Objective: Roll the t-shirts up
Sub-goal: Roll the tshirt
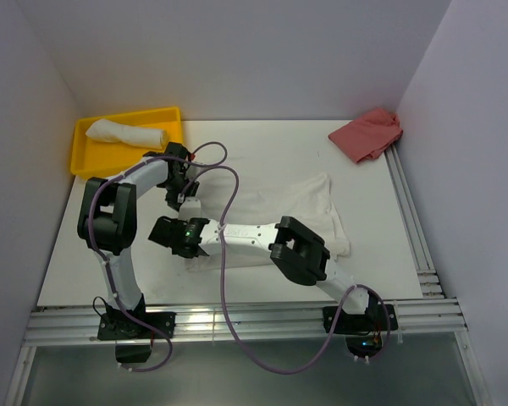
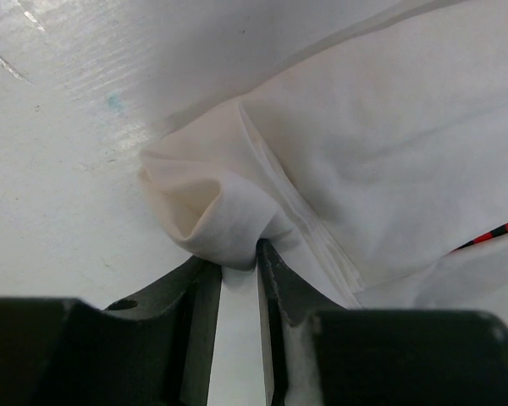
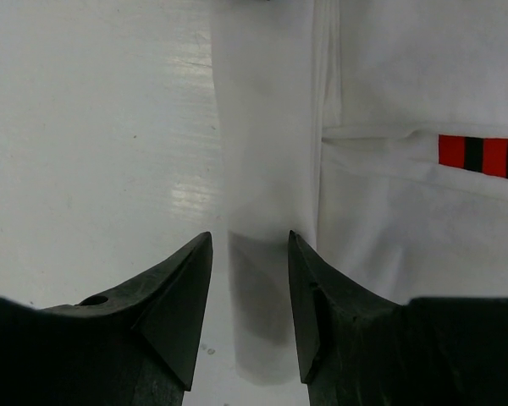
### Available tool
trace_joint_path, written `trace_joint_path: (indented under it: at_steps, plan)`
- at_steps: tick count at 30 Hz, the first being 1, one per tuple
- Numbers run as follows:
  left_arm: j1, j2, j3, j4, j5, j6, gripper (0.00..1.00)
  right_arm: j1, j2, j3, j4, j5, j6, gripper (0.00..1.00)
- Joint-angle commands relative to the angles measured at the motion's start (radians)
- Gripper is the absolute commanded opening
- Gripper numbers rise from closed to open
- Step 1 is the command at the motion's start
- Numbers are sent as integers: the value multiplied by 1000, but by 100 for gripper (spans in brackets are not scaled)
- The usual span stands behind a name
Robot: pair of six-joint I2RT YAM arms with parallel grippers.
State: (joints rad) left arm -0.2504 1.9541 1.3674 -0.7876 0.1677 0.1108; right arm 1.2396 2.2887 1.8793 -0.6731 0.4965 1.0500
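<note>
A white t-shirt (image 1: pixel 300 203) lies spread in the middle of the table, its left edge bunched up. My left gripper (image 1: pixel 185 202) is at that edge's far end, opening slightly at a bunched fold of the t-shirt (image 2: pixel 229 220). My right gripper (image 1: pixel 186 247) reaches across to the near end of the same edge. In the right wrist view its jaws stand open (image 3: pixel 250 235) with a narrow strip of the shirt (image 3: pixel 267 169) lying on the table between them. A red and black print (image 3: pixel 483 156) shows on the cloth. A second t-shirt (image 1: pixel 127 133) lies rolled in the tray.
The yellow tray (image 1: pixel 174 117) stands at the back left corner. A crumpled red cloth (image 1: pixel 368 134) lies at the back right by the wall. White walls close in three sides, and a metal rail (image 1: pixel 415 228) runs along the table's right edge.
</note>
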Motion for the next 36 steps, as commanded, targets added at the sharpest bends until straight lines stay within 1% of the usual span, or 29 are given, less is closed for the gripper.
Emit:
trace_joint_path:
  at_steps: [1, 11, 14, 18, 20, 21, 22, 24, 25, 27, 28, 29, 31, 32, 33, 34, 35, 36]
  plan:
    - [-7, 14, 18, 34, -23, 6, 29, 8, 9, 15, -54, 8, 27, 49]
    - [-10, 20, 21, 34, -22, -2, 32, 24, 48, -3, -86, -41, 42, 51]
    - [-10, 19, 22, 36, -17, -2, 36, 26, 74, 15, -112, -53, 45, 51]
    - [-10, 12, 32, 33, -8, 1, 49, 27, 95, 23, -131, -70, 53, 51]
    - [-10, 9, 47, 28, 3, 6, 52, 24, 98, 17, -126, -79, 53, 49]
    - [-10, 9, 55, 22, 6, 6, 55, 24, 95, 6, -120, -88, 53, 42]
    - [-10, 9, 62, 16, 10, 7, 56, 24, 92, 0, -112, -93, 51, 39]
    - [-9, 9, 91, 7, 22, 10, 60, 20, 71, -35, -66, -108, 39, 35]
    - [-7, 9, 102, -8, 27, 10, 61, 18, 58, -52, -48, -125, 38, 29]
    - [0, 12, 142, -25, 50, 10, 64, 11, 13, -121, 33, -147, 24, 24]
    - [5, 12, 157, -33, 61, 15, 65, 3, -7, -149, 64, -170, 22, 23]
    - [8, 12, 185, -53, 70, 15, 66, -2, -26, -178, 135, -183, 15, 23]
    - [22, 6, 211, -68, 96, 23, 68, -20, -92, -281, 220, -213, 15, 23]
    - [28, 6, 234, -85, 105, 23, 69, -26, -113, -319, 319, -254, 16, 23]
    - [40, 5, 246, -94, 130, 27, 69, -34, -158, -397, 370, -272, 21, 22]
    - [46, 6, 257, -105, 144, 30, 69, -48, -179, -435, 476, -295, 25, 22]
    - [52, 3, 271, -117, 157, 30, 69, -55, -198, -512, 528, -335, 39, 22]
    - [65, 2, 274, -121, 170, 32, 69, -63, -231, -549, 582, -355, 48, 21]
